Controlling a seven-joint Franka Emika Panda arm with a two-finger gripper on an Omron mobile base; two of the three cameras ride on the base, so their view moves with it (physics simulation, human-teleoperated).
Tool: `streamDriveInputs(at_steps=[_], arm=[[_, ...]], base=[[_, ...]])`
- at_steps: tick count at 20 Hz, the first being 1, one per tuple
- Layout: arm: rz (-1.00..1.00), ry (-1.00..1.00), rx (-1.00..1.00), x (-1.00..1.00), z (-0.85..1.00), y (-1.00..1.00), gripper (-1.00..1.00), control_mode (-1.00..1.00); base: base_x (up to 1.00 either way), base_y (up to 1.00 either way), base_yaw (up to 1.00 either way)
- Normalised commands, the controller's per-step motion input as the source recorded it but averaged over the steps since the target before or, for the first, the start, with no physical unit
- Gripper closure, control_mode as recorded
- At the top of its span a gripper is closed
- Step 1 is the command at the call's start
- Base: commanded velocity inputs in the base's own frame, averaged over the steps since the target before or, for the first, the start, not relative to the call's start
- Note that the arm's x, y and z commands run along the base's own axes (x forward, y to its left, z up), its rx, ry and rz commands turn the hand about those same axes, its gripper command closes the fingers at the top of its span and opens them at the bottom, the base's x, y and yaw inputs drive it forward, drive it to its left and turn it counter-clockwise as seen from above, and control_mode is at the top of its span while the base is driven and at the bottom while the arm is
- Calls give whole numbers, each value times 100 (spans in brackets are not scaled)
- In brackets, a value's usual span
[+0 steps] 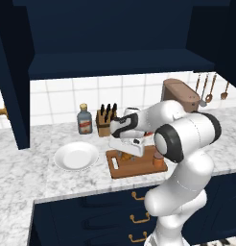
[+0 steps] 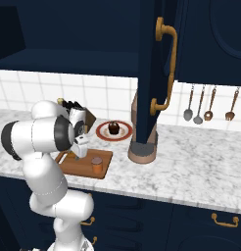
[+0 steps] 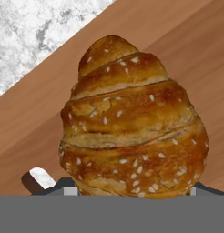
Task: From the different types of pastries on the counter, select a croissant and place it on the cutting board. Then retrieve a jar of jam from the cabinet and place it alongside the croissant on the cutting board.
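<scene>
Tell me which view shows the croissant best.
The hand view: the croissant sits close up, seeded and golden, on the cutting board. In the left base view, a sliver peeks beneath the gripper; the right base view hides it.

White square-tiled backsplash wall (image 1: 57,98) across the frame's middle, copper utensils hanging on hooks (image 2: 208,104) at right, dark navy drawers with brass handles (image 1: 134,211) along the bottom

The hand hangs low over the cutting board (image 1: 134,167), where the croissant (image 1: 123,155) and jar of jam (image 1: 159,160) sit; a white plate (image 1: 76,156) lies beside on the worktop (image 1: 24,168).
</scene>
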Motion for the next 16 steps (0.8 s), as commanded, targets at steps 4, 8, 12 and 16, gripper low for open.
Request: streamDriveInputs(at_steps=[4, 8, 12, 16], arm=[[6, 0, -1, 0, 36, 0, -100, -100], [23, 1, 0, 0, 71, -4, -100, -100], [23, 2, -1, -5, 54, -19, -100, -100], [12, 0, -13, -25, 87, -82, -100, -100]], base=[[0, 0, 0], [0, 0, 0], [0, 0, 0], [0, 0, 0]])
